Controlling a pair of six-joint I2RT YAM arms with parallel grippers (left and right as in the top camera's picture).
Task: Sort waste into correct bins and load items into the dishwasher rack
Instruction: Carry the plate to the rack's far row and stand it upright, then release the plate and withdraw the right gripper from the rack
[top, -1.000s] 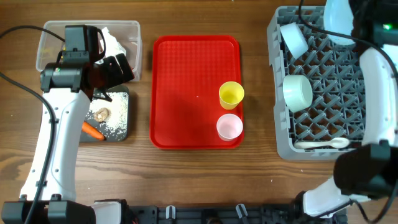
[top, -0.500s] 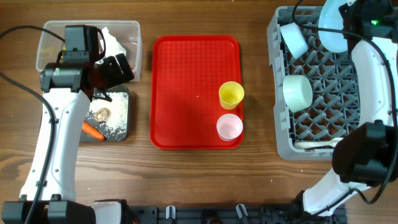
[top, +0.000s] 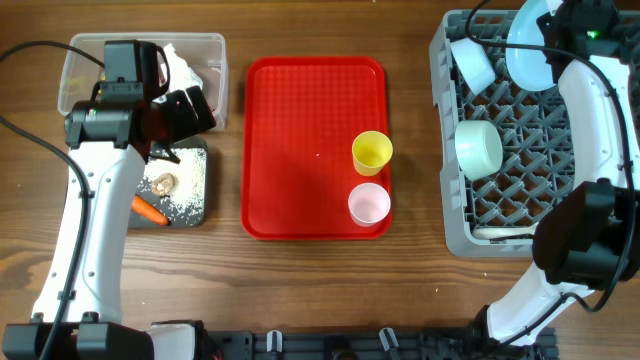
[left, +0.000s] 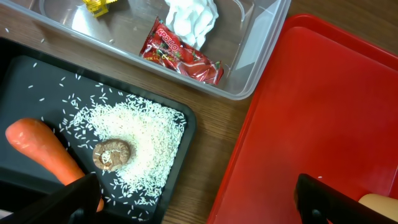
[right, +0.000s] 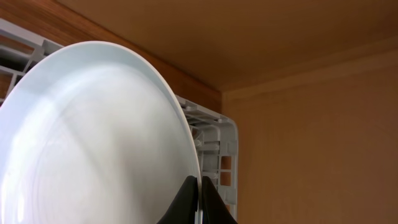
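My right gripper (right: 200, 198) is shut on the rim of the large pale blue plate (right: 93, 143), holding it on edge over the far part of the grey dishwasher rack (top: 510, 190); the plate also shows overhead (top: 528, 55). The rack holds two blue-green bowls (top: 472, 62) (top: 478, 148) and a white spoon (top: 520, 232). A yellow cup (top: 372, 152) and a pink cup (top: 369, 203) stand on the red tray (top: 300, 120). My left gripper (left: 199, 214) is open and empty above the black tray's (left: 25, 81) right edge. That tray holds a carrot (left: 43, 149), brown lump (left: 113, 154) and rice (left: 146, 134). The clear tub (left: 261, 43) holds tissue (left: 193, 15), a red wrapper (left: 183, 53) and a yellow wrapper (left: 99, 5).
The red tray lies between the bins on the left and the rack on the right. Bare wooden table (top: 330, 290) runs along the front. The left arm (top: 95, 220) stretches over the table's left side.
My right gripper has carried the plate a little left and down over the rack's far part. The left arm has not moved.
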